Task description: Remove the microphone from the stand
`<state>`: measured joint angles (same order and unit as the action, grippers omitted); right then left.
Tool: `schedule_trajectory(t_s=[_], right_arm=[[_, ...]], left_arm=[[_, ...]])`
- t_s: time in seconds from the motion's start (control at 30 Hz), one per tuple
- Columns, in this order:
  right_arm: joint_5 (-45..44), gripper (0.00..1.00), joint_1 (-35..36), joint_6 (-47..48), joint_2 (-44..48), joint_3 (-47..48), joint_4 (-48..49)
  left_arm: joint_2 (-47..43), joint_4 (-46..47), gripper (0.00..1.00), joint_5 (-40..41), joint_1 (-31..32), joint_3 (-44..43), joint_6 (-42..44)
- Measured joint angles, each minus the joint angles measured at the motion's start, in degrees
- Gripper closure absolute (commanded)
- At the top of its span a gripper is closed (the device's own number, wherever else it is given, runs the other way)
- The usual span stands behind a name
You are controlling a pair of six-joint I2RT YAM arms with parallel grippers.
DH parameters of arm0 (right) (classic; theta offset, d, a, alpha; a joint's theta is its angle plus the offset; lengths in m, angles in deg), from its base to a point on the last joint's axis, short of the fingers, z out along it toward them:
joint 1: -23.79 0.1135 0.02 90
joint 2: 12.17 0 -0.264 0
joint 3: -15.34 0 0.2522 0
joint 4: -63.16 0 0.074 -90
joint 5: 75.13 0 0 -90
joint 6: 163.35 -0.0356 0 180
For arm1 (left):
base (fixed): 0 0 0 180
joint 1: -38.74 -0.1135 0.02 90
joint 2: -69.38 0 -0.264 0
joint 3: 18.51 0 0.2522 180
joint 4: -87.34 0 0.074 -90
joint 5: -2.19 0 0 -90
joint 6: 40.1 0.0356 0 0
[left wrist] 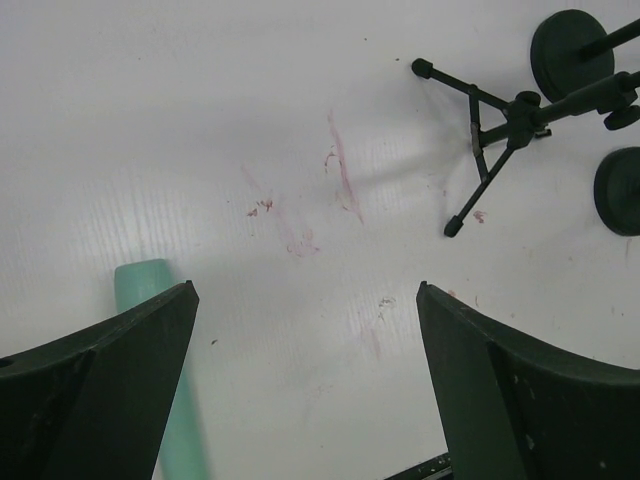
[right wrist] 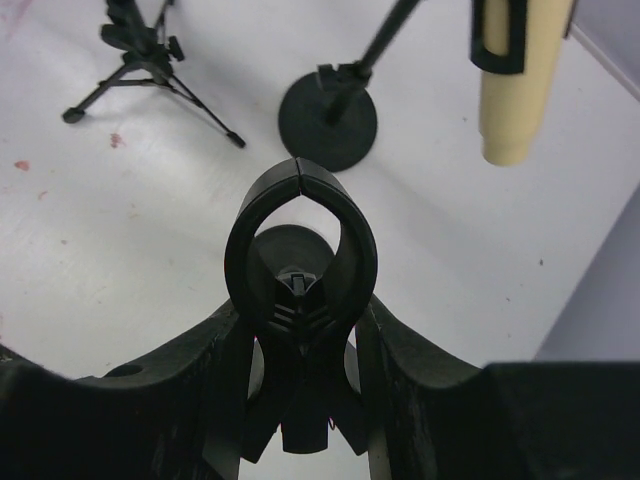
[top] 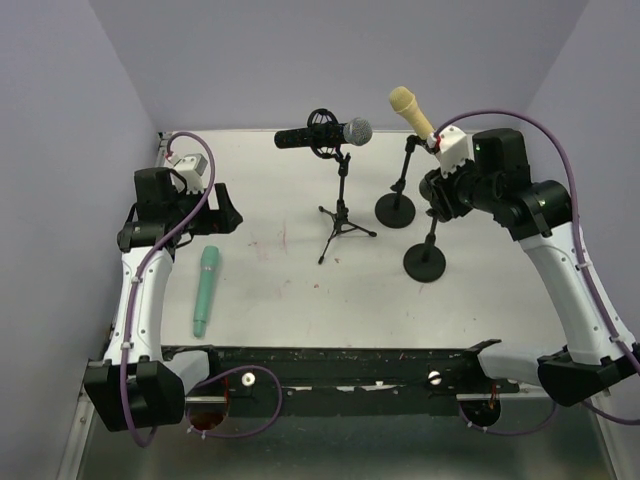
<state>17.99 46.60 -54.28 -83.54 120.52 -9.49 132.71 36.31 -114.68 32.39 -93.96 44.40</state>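
Right gripper [right wrist: 300, 325]: I have its fingers closed on the empty black clip [right wrist: 300, 230] of the near round-base stand [top: 425, 262], toward the desk's right edge.
Left gripper [top: 230, 208]: jaws spread wide with nothing between them, hovering near the left edge of the desk [top: 300, 300].
Green microphone [top: 207, 290]: lying flat on the desk near the left edge, just beside the left gripper.
Yellow microphone [top: 412, 112]: tilted in the far round-base stand [top: 396, 208], near the far right corner, just beyond the right gripper.
Black microphone [top: 325, 135]: level on the tripod stand [top: 343, 215], midway along the far edge.
Open room: I see bare desk across the middle and along the near edge. The right side is crowded, with the two round bases near each other and the tripod legs just left of them.
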Motion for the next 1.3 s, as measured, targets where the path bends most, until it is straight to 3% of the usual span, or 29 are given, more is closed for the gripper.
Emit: schedule_trajectory(t_s=[0.27,0.4,0.5,0.83,1.0,1.13,1.3], right_arm=[[-5.0,0.68,-5.7,-0.8,2.1,-1.9,0.3],[-5.3,0.46,-7.0,-1.7,2.7,-3.3,2.4],[-5.5,0.45,-7.2,-2.8,2.9,-3.5,2.8],[-4.8,0.68,-7.2,-3.3,1.6,-1.2,2.1],[-0.8,0.73,-7.5,-0.9,1.8,-0.8,0.8],[7.4,0.78,-7.6,3.8,2.4,0.8,-3.1],[21.8,0.96,-7.6,8.7,2.3,5.1,-9.8]], left_arm=[[0.2,0.5,0.01,-1.9,0.2,-0.6,-1.9],[-0.5,1.3,0.01,-3.0,0.7,-0.7,-2.5],[-1.6,1.7,0.01,-4.8,1.6,-0.7,-2.5],[-8.0,7.0,0.01,-14.5,4.7,-3.9,2.3],[-8.9,7.1,0.01,-21.2,5.8,-6.6,7.2],[-11.7,5.5,0.01,-25.8,8.9,-6.6,10.6],[-14.4,3.1,0.01,-27.1,18.8,-6.1,13.4]])
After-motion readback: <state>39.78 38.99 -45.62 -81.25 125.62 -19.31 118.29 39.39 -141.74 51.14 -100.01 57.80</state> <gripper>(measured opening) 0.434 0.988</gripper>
